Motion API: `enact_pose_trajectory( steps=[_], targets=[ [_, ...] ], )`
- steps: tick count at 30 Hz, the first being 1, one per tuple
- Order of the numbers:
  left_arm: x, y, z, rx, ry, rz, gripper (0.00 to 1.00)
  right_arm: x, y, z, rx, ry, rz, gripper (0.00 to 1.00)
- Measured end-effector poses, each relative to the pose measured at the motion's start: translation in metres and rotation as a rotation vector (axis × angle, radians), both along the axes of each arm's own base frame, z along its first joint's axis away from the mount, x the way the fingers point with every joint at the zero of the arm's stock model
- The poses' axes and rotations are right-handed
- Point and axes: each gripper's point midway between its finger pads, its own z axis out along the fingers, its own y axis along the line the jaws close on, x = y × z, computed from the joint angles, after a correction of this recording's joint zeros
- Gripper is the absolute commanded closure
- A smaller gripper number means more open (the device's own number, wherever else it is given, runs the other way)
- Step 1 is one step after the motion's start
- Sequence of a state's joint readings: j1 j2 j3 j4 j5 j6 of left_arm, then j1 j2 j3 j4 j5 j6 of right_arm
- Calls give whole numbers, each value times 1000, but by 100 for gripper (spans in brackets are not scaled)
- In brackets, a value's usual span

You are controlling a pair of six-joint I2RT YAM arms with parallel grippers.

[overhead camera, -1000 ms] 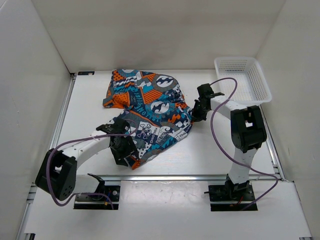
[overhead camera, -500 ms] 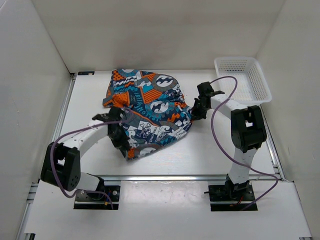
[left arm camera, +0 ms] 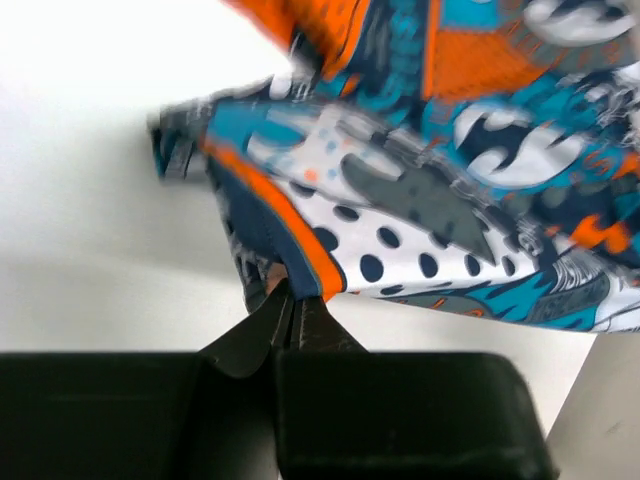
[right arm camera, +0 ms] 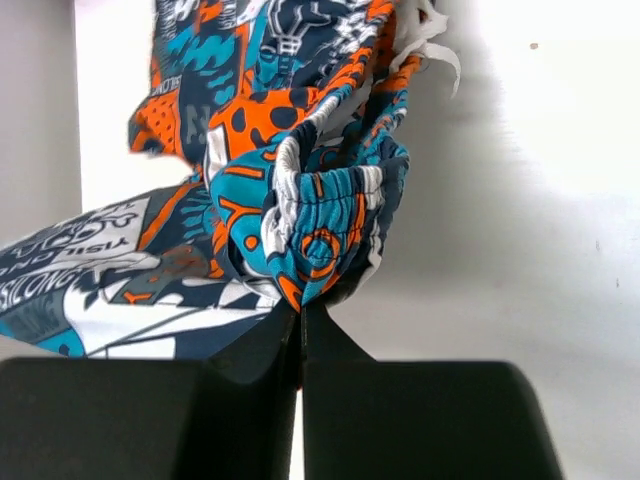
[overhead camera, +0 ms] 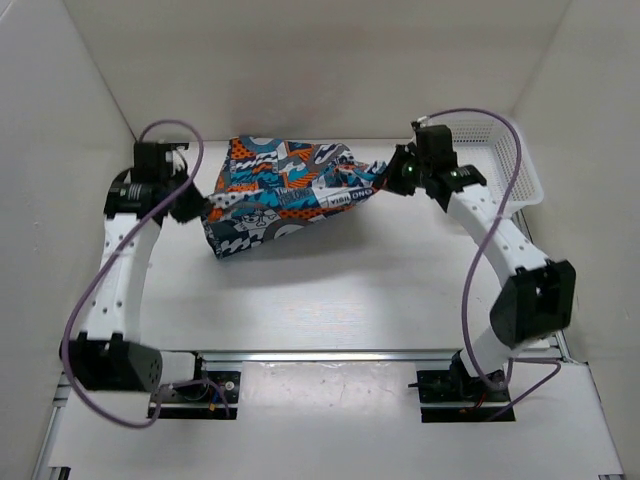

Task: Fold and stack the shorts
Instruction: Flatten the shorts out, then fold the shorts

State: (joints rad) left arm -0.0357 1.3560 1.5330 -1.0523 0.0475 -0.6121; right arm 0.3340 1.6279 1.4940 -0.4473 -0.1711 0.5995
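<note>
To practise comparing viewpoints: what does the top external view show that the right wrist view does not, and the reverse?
Only the top view: the white plastic mesh basket, the left hand, and the patchwork-print fabric shorts stretched between both hands. Only the right wrist view: the gathered teal-and-orange waistband and white drawstring ends. Both: the shorts, pinched in the shut right hand.

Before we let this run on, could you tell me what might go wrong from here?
The left gripper pinches only a thin edge of the shorts, so the stretched cloth might slip free. The right gripper holds a bunched waistband, so the fold may come out uneven. The right arm's purple cable arcs over the white basket and might snag it.
</note>
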Motion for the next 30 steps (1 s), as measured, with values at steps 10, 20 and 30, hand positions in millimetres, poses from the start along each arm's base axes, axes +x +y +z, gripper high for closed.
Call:
enact_pose_trajectory(
  steps=[10, 20, 30],
  targets=[
    [-125, -21, -138, -112, 386, -97, 89, -76, -20, -113, -121, 294, 14, 93],
    [-88, -21, -181, -96, 518, -147, 27, -23, -33, -152, -273, 347, -49, 22],
    [-107, -19, -160, -94, 416, -72, 14, -57, -47, -146, -291, 356, -48, 18]
  ],
)
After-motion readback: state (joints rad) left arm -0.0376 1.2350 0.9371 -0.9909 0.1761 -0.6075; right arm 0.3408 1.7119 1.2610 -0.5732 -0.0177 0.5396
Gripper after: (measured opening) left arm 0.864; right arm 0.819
